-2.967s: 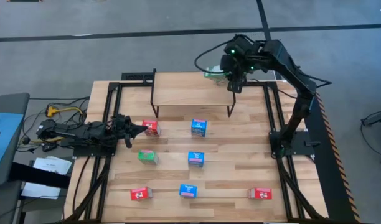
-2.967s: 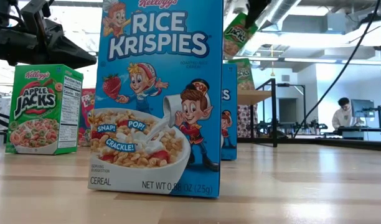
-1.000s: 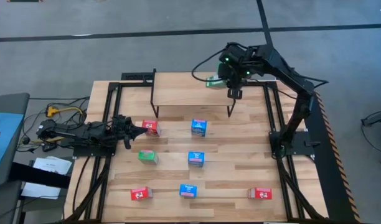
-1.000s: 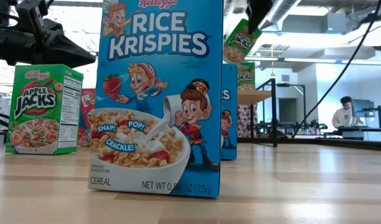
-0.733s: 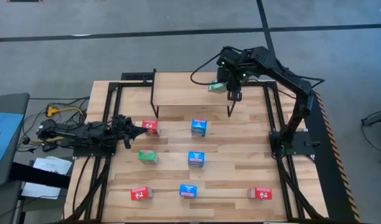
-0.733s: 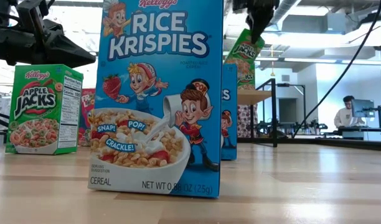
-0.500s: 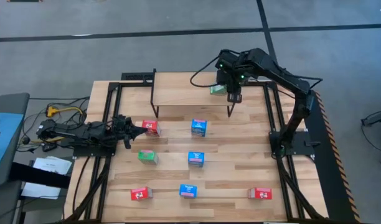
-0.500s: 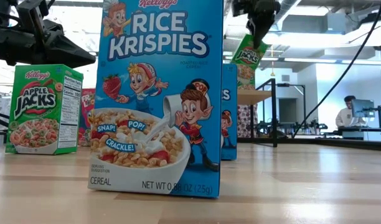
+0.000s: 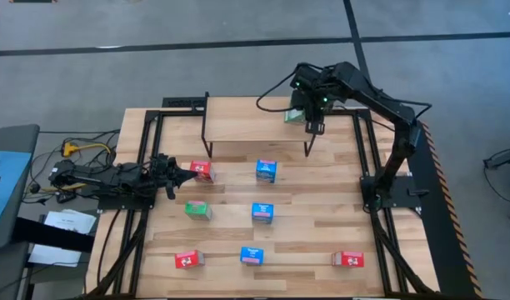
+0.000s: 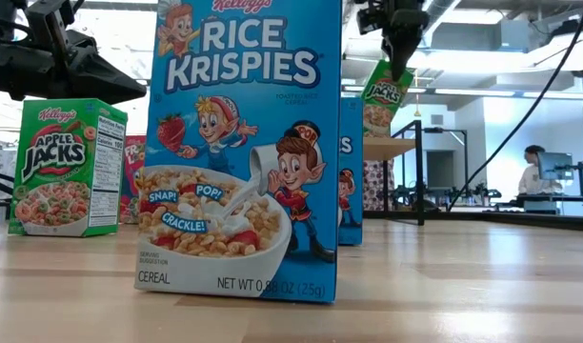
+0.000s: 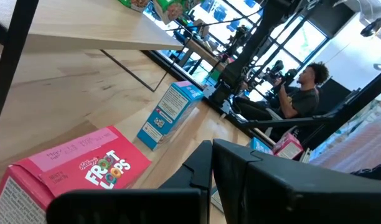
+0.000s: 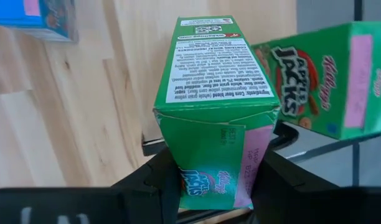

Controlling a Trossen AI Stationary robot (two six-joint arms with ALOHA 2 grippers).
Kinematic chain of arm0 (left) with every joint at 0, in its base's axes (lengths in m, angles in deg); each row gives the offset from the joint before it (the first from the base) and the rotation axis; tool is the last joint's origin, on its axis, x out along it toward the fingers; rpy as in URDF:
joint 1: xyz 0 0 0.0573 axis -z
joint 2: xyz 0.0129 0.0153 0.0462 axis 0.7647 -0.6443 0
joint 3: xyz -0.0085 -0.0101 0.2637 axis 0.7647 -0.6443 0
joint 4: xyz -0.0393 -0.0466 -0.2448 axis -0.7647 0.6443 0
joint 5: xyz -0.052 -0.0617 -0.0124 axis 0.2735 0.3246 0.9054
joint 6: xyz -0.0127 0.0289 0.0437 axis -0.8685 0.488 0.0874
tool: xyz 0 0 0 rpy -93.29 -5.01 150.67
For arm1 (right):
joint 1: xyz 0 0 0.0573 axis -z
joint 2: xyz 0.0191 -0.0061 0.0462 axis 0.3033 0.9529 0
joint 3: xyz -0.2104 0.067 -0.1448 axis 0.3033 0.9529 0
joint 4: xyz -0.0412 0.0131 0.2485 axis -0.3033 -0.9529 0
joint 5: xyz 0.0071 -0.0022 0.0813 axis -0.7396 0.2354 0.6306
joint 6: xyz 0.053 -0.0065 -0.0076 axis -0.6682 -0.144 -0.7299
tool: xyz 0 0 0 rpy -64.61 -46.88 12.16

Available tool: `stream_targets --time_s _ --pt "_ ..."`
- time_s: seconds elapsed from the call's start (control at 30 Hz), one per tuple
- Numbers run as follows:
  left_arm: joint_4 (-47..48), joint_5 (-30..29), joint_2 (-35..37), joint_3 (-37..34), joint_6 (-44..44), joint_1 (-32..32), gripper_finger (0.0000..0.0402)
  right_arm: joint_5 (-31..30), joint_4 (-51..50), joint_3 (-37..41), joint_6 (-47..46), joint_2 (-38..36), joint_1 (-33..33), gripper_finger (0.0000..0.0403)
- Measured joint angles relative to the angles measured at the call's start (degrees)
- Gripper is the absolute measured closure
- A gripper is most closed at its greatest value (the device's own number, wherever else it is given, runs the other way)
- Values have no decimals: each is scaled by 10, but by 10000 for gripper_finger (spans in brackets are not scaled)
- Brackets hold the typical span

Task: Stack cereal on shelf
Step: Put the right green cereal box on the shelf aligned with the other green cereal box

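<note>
Cereal [image 12: 216, 112] (green) in right gripper [image 12: 209, 177].

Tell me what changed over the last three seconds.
The right end effector, shut on a green cereal box, lowered it over the shelf's right end. The left end effector and table boxes stayed put.

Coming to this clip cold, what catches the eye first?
The right claw holds a green cereal box in the air over the right end of the shelf, next to another green box already there. In the low view a blue Rice Krispies box fills the foreground. The left claw is held shut above the table beside a red box.
</note>
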Motion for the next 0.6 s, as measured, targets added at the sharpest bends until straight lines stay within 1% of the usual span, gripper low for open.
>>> stream_targets --time_s 0.17,0.37,0.6 --pt "0 5 0 0 0 0 401 3 0 0 0 0 5 231" --pt "2 34 0 0 -18 0 401 3 0 0 -6 -6 10 231" --pt "2 37 0 0 -18 0 401 4 0 -1 -21 -29 11 231"
